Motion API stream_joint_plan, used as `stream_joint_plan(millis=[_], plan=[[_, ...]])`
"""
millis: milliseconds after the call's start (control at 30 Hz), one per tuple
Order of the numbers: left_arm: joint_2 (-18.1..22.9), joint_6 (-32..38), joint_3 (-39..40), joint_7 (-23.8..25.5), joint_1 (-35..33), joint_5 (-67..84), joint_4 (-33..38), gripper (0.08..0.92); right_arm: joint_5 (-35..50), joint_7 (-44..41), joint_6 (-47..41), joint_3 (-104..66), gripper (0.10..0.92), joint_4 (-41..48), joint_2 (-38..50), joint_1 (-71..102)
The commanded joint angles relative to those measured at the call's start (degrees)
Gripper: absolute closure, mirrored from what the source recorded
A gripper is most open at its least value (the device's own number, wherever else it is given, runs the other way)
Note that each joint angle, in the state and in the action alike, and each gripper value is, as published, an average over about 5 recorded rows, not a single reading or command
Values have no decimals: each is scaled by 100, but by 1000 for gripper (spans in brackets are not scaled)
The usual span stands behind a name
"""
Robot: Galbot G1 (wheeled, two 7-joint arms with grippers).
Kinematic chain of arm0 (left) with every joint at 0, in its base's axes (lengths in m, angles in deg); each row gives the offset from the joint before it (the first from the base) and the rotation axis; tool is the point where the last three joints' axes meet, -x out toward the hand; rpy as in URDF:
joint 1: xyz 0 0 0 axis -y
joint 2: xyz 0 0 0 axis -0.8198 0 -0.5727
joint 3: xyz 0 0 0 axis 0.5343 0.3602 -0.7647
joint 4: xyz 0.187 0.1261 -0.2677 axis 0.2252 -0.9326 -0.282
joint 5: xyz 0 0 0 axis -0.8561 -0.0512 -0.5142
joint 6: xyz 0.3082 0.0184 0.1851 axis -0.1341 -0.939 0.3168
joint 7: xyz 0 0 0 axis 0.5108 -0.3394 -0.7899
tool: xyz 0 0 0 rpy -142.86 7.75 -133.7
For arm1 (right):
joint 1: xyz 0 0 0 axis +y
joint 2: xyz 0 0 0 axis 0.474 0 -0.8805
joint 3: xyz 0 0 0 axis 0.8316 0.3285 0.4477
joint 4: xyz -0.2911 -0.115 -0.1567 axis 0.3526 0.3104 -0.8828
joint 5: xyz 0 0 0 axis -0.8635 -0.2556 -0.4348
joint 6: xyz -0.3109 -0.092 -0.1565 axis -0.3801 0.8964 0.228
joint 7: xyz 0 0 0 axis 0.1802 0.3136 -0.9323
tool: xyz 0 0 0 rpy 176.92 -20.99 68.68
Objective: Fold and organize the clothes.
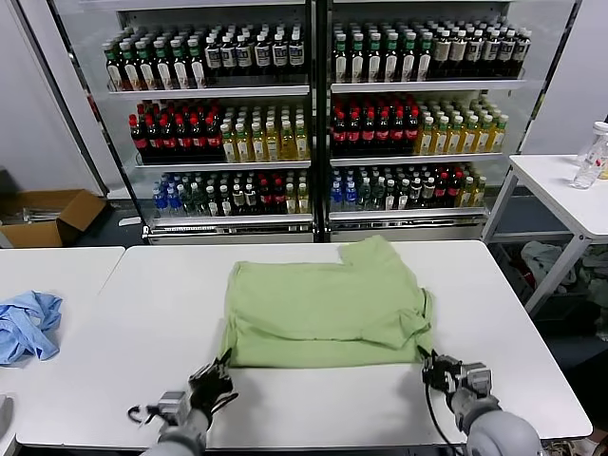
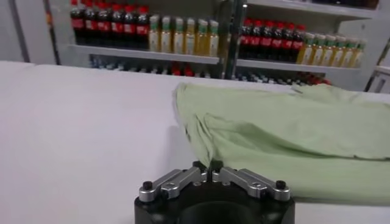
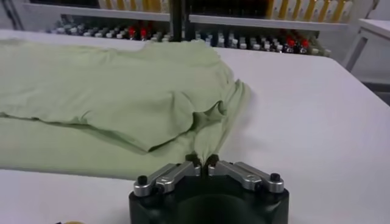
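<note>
A cardboard box [image 1: 43, 217], its contents unclear, is seen on the floor at ten o'clock, and a light blue cloth [image 1: 27, 324] is laid on the side table [image 1: 57, 275] at nine o'clock. The green polo shirt [image 1: 326, 306] is spread flat at the centre of the main table [image 1: 313, 399]. Its near left corner is pinched by the closed left gripper [image 1: 220, 369] at seven o'clock. Its near right corner is clamped by the closed right gripper [image 1: 430, 364] at five o'clock. Shelves [image 1: 313, 90] at twelve o'clock are filled with bottles [image 1: 204, 133]. A plastic bottle [image 1: 591, 157] is stood on another table [image 1: 560, 190] at two o'clock.
</note>
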Motion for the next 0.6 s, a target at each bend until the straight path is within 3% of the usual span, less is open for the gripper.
stream_joint_plan(millis=[33,167,333,467,600], plan=[[82,-39,-679,7,-1965,-335,1270,907,-904,-57,59,-278,867,-1104,-4,1355],[25,-67,-830,63,-1986,-332,1430,861,-1204,-72,214,-356,767,-1295,-21,1299],[-104,-27,-982,58,-1679,-177,1643,722,-802,33,662,-618,628,-1333,141,785],[-421,120,-960,19,-850,183,1423,609,-365,132,750,-415,507,-784,254,-248],[-789,87,-694,-39,209,519,659,488,-125,164,618,148,394,235,234,-1624]])
